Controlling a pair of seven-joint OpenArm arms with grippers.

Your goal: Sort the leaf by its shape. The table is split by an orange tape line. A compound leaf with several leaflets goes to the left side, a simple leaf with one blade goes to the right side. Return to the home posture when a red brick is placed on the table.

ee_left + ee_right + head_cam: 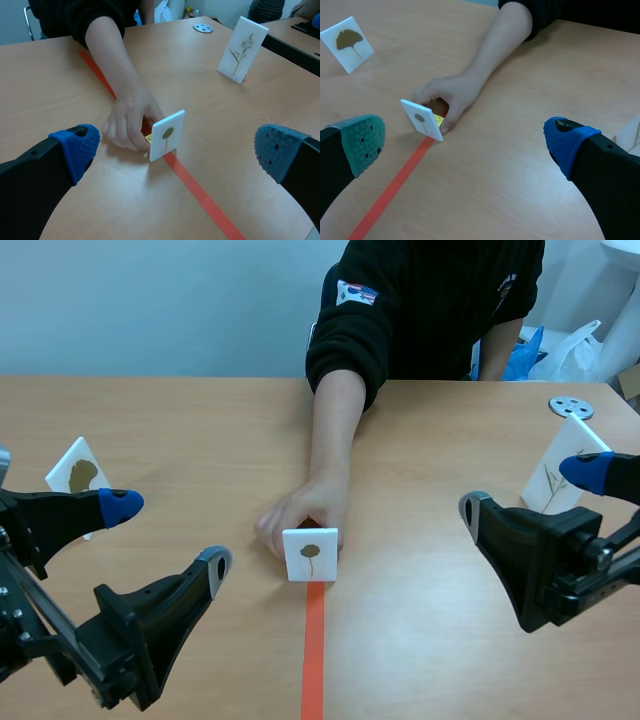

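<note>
The sort of this leaf has not begun. A person's hand (300, 518) from the far edge holds a small white card printed with a single round-bladed leaf on a stalk (310, 554) upright in the middle of the light wooden desk (180, 420), right at the far end of the orange tape line (314, 650). The fingers are touching the back of the card, so it is not mine to take yet.

My left gripper (168, 538) hangs over the near left part of the desk with its fingers spread and nothing between them. My right gripper (532, 492) is the same over the near right part, wide and empty.

One blade means a simple leaf, so I judge this card belongs on the right side. Everything is left to do: wait for the hand to clear, pinch the card, carry it across, and release it.

Two other cards stand on the desk: a white card with a fan-shaped leaf (78, 472) near the left edge, and a white card with a thin branching sprig (560, 475) near the right edge. I see no red brick, so going home is not called for.
</note>
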